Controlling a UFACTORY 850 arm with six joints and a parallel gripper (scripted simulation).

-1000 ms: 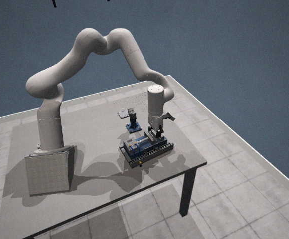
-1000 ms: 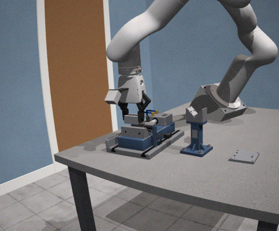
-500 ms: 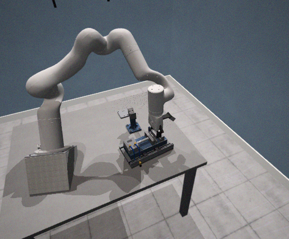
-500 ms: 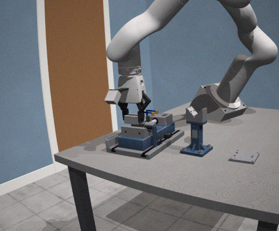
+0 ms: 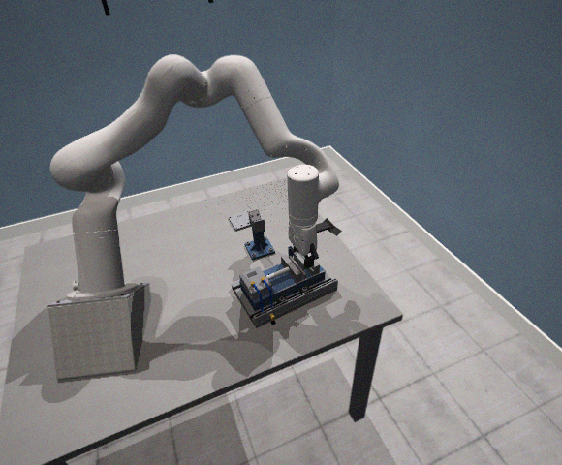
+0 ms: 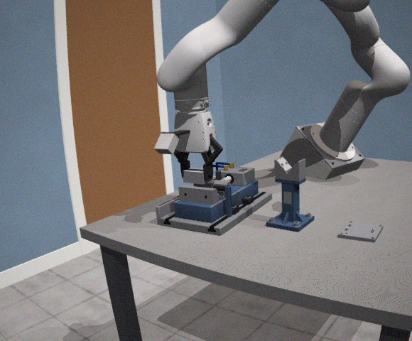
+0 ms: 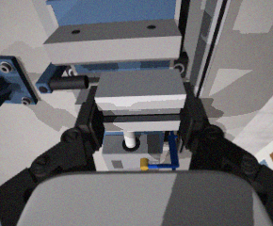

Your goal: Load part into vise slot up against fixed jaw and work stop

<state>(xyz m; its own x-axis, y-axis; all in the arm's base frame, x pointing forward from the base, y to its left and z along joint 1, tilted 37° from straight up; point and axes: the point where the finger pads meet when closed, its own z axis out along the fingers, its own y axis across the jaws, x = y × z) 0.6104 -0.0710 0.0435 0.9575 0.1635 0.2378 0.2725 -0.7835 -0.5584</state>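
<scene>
My gripper [image 6: 195,169] is shut on the part, a grey block [image 6: 195,176], gripping its two ends. It holds the block low over the blue vise [image 6: 208,205], between the jaws. In the wrist view the block [image 7: 141,91] sits between my fingers, close to the fixed jaw [image 7: 113,41], with a narrow shadowed gap between them. The dark work stop rod [image 7: 71,84] points at the block's left end, a little apart from it. I cannot tell whether the block touches the low bars. The air cylinder's white rod [image 7: 131,139] shows below the block.
The blue V-block stand [image 6: 290,194] is fixed to the right of the vise. The bare infeed plate [image 6: 360,231] lies further right. The arm's base [image 6: 323,150] stands at the back of the table. The vise sits near the table's left edge.
</scene>
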